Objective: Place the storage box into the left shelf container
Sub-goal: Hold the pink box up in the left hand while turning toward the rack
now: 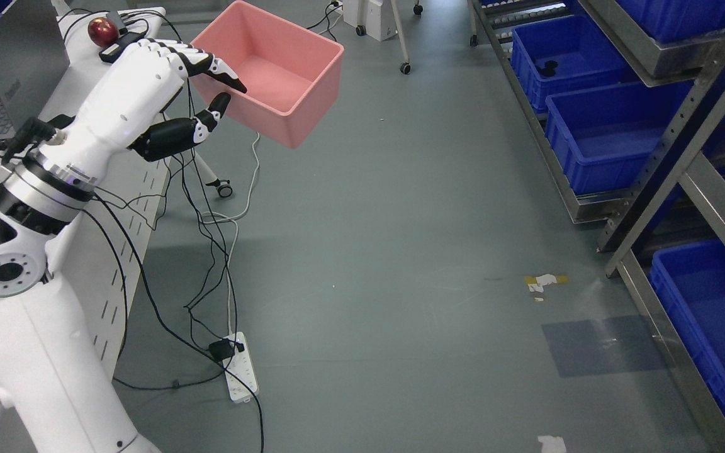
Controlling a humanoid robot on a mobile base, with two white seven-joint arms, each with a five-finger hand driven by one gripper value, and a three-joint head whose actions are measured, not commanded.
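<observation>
**Holding a pink box above a grey floor**

Looking down from our head camera, we see our left arm (41,327) rising from the lower left corner, a smooth white plastic shell with a ringed metal wrist. Just beside it on the floor lies one white power strip (241,368) with a black plug in it, and thin black and white cables (211,251) trail up from it.

Our left hand (148,94) has a glossy white palm and black-tipped, jointed fingers (208,63). They are pinching the near wall of the pink storage box (281,69): the fingers hook over the rim from above and the thumb presses the outer wall from below. The box is rectangular, open-topped, matte plastic, empty, tilted, and held in the air at the upper left, beside a white perforated-metal table (142,189). On that table sit one grey laptop (10,82), whose lid print is too small to read, and one red apple (102,30).

Across the smooth grey floor (400,251), scraps of pale tape (545,281) lie near a darker square patch (601,346). On the right stands a grey metal shelf (690,170) holding at least four deep blue plastic bins (614,132), well apart from the box. Our right arm does not show.
</observation>
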